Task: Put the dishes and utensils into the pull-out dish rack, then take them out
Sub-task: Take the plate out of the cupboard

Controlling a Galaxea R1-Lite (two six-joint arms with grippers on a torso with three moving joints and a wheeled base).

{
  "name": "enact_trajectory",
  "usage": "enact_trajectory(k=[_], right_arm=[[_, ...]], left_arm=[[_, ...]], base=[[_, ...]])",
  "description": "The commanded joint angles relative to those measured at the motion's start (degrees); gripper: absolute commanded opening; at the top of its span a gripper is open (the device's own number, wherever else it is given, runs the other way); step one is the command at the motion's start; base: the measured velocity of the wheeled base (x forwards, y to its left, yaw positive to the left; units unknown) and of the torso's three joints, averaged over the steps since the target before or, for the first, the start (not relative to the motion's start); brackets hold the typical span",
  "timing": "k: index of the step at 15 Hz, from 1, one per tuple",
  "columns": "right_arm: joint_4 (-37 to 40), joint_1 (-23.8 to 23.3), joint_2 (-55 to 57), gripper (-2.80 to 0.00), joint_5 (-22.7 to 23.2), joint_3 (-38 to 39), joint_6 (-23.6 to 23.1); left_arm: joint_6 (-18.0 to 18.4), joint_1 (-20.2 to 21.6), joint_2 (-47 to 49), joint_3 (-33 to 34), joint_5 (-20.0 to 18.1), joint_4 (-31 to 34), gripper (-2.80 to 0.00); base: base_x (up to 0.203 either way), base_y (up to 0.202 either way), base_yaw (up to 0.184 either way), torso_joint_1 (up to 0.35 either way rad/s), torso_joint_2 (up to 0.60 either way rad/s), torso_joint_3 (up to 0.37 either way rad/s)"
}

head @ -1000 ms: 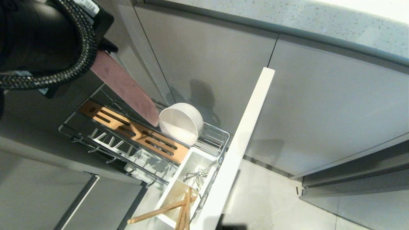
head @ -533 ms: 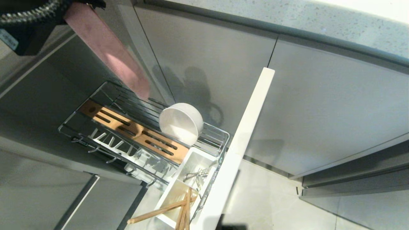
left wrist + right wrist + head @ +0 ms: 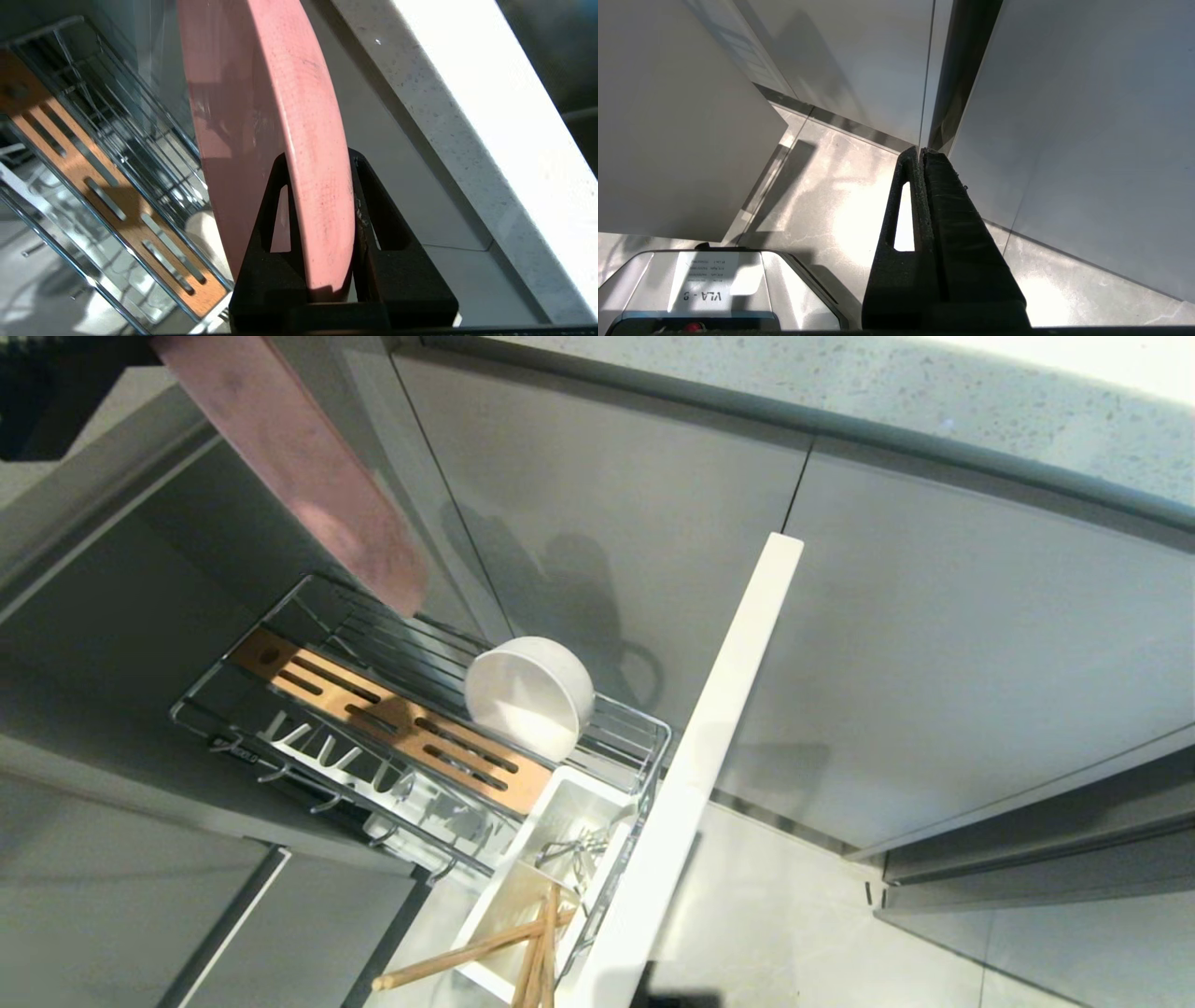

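My left pincer (image 3: 317,163) pinches the pink plate (image 3: 280,121) on edge above the pull-out dish rack (image 3: 280,728), my right pincer (image 3: 920,154) pressed together over a "VLA" label (image 3: 703,283).

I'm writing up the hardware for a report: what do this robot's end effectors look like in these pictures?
Both look alike. The left end effector has two matte black wedge-shaped fingers, wide at the base and narrowing to the tip, each with a tall slot cut through it. The right end effector has the same black, grainy-surfaced fingers and slot. In the head view only a dark corner of the left arm shows; no cables or markings can be made out now.
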Motion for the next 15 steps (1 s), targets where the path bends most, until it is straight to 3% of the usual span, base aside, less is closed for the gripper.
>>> enact_trajectory(k=[1,4,6,8,13,15], right_arm=[[0.00,0.02,0.05,-2.80,0.00,0.09,0.01],[0.00,0.02,0.05,-2.80,0.00,0.09,0.01],[0.00,0.02,0.05,-2.80,0.00,0.09,0.01],[0.00,0.02,0.05,-2.80,0.00,0.09,0.01],[0.00,0.02,0.05,-2.80,0.00,0.09,0.01],[0.00,0.02,0.05,-2.80,0.00,0.09,0.01]], left_arm=[[3.50,-0.05,-0.69,-0.07,0.38,-1.40,-2.80],[14.48,-0.05,-1.36,-0.07,-0.43,-8.83,-2.80],[22.79,-0.05,-1.42,-0.07,-1.66,-17.18,-2.80],[33.34,0.00,-1.32,-0.07,-3.37,-28.88,-2.80],[59.70,0.34,-1.00,-0.07,-11.14,-55.39,-2.80],[67.87,3.25,-1.11,-0.08,-16.01,-60.98,-2.80]], base=[[0.000,0.000,0.000,0.000,0.00,0.000],[0.000,0.000,0.000,0.000,0.00,0.000],[0.000,0.000,0.000,0.000,0.00,0.000],[0.000,0.000,0.000,0.000,0.00,0.000],[0.000,0.000,0.000,0.000,0.00,0.000],[0.000,0.000,0.000,0.000,0.00,0.000]])
